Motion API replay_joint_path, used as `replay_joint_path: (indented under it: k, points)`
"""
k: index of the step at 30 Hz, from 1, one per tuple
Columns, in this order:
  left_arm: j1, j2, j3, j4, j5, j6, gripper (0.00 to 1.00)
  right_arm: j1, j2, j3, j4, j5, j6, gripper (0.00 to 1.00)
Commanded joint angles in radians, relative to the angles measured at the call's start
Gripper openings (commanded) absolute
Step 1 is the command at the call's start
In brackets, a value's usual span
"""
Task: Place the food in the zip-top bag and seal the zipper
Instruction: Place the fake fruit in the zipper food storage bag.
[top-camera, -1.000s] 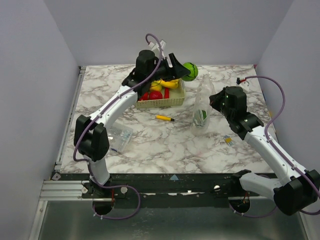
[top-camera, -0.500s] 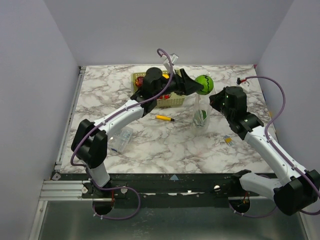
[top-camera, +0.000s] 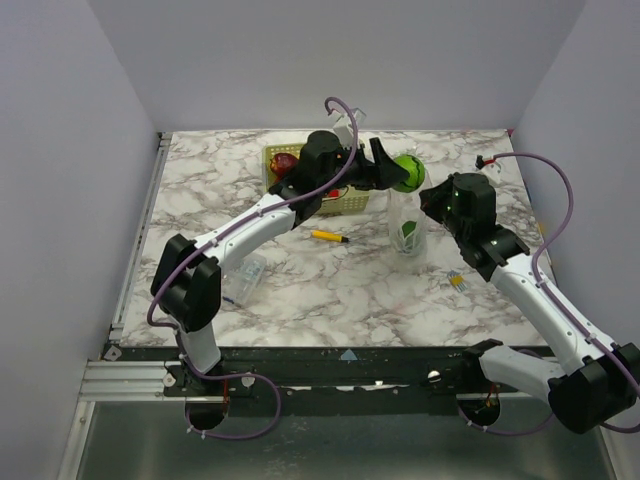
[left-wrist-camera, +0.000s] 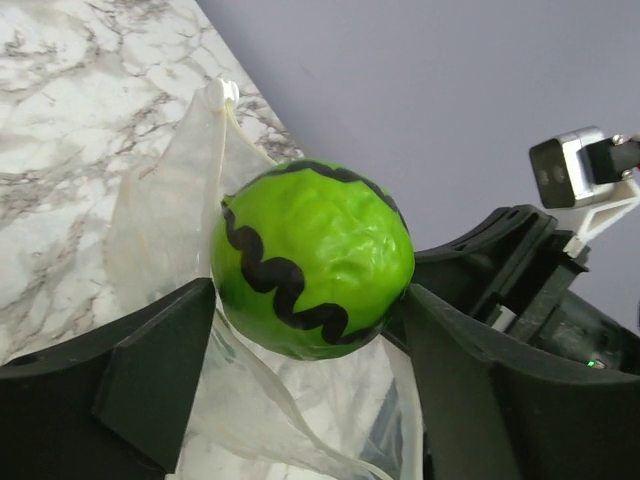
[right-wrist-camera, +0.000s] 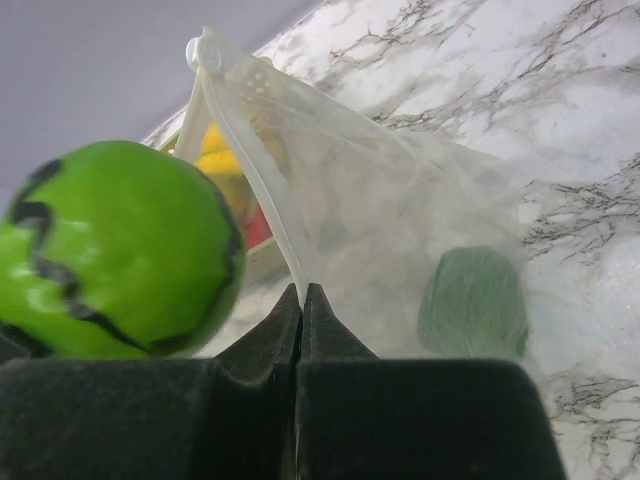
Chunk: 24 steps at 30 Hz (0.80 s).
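My left gripper (top-camera: 400, 170) is letting go of a glossy green ball with a black zigzag line (left-wrist-camera: 312, 258), a toy watermelon, just above the open mouth of the clear zip-top bag (top-camera: 405, 215). My right gripper (right-wrist-camera: 302, 292) is shut on the bag's mouth edge, the zipper strip (right-wrist-camera: 250, 165), and holds the bag upright. A green food piece (right-wrist-camera: 472, 303) lies inside the bag. The green ball also shows in the right wrist view (right-wrist-camera: 115, 250), left of the bag's rim. More food, red and yellow pieces, sits in the mesh basket (top-camera: 285, 162).
A thin yellow-and-black stick (top-camera: 329, 237) lies in front of the basket. A flat clear packet (top-camera: 243, 275) lies at the left near my left arm. A small yellow item (top-camera: 456, 281) lies right of the bag. Walls close the table's sides and back.
My left gripper has carried the green ball from above the basket to the right, down to the bag's mouth. My right gripper has kept hold of the bag.
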Motion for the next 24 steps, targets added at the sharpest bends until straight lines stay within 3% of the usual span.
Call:
replay_joint_path:
  k: [1,24]
  points:
    - [-0.023,0.001,0.057,-0.101,-0.089,0.084,0.85,-0.004,-0.013,-0.008,0.011,-0.003,0.013,0.01]
    - [0.027,-0.067,0.076,-0.123,-0.122,0.145,0.85,-0.004,-0.009,-0.006,0.005,0.003,-0.013,0.01]
